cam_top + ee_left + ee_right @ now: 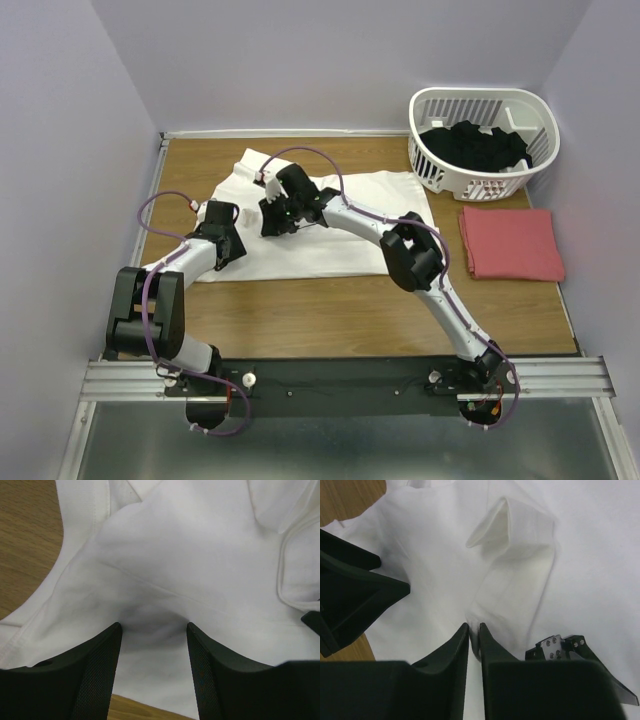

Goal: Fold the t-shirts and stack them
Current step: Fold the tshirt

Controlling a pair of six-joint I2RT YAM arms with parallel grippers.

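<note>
T-shirts occupy two spots on the table [350, 315]: the white t-shirt [300, 255] lies spread across the left-centre with its sleeves and collar end bunched toward the back, while the salmon-red t-shirt [510, 243] sits already folded into a neat rectangle at the right, just in front of the basket [450, 178]. That folded shirt probably marks where the stack is meant to grow.

The right end effector [474, 626] is clenched almost fully, pinching a thin raised ridge of the white cloth, likely to lift that edge over for a fold. The left end effector [154, 626] is partly closed, its jaws still apart with the tips at the fabric, apparently placed to take hold of or pin the shirt nearby.

The white cotton looks soft and limp, creasing into loose pleats with a stitched seam showing. The basket is rigid slatted white plastic holding dark clothes [475, 145].
</note>
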